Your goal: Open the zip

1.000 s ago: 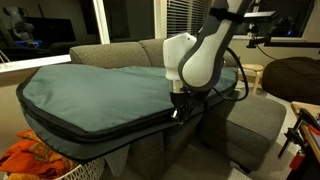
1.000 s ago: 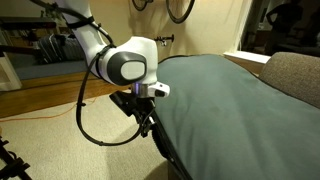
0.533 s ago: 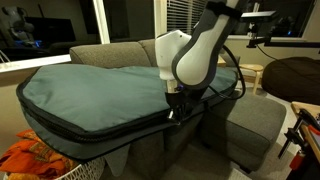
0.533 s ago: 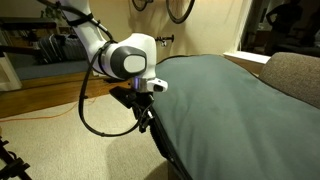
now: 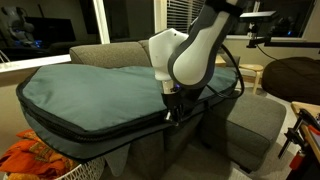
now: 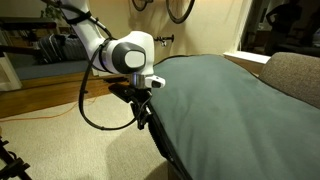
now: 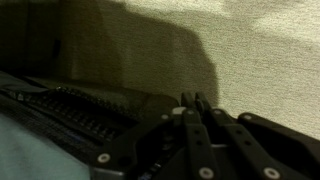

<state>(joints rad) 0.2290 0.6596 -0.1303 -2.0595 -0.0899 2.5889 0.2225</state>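
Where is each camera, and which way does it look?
Exterior view: faces the sofa across the green bag; arm and tool show.
Exterior view: above the bag, facing the wall across its top; arm and tool show.
Wrist view: on the arm, looks past the shut tool at the zip.
Both exterior views share bag, arm, tool.

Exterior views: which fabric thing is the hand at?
The large teal-green bag: the hand is shut at the dark zip on its side edge. The grey sofa lies under the bag, the orange cloth far off.
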